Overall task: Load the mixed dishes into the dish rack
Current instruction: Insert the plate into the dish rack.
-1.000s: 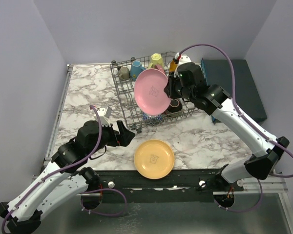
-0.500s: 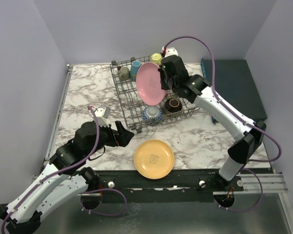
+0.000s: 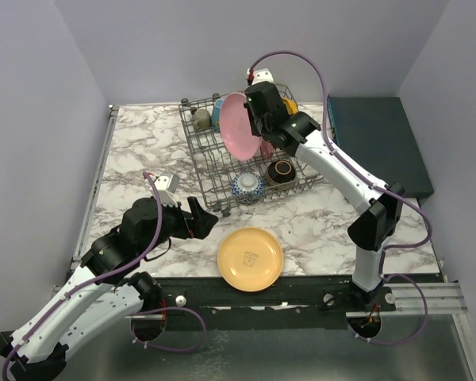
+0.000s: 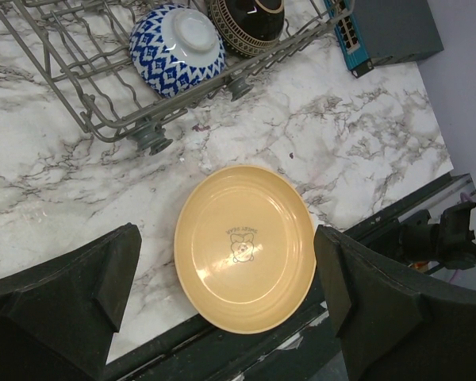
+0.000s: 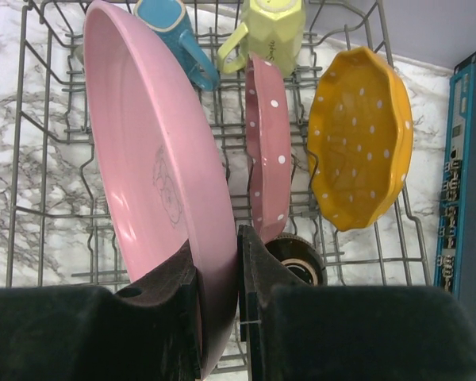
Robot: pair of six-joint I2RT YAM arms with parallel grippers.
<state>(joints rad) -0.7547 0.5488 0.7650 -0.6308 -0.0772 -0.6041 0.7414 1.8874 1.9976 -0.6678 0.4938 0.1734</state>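
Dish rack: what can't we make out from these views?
Right wrist view: the pink plate has its lower rim hidden behind the fingers of the right hand, so whether it sits between the dish rack tines can't be told.
Top view: the orange dotted plate is mostly covered by the right arm.
Left wrist view: the dark brown bowl is cut off by the top edge; most of the rack lies out of frame.

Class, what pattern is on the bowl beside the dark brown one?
Blue and white diamonds cover the bowl, clearest in the left wrist view.
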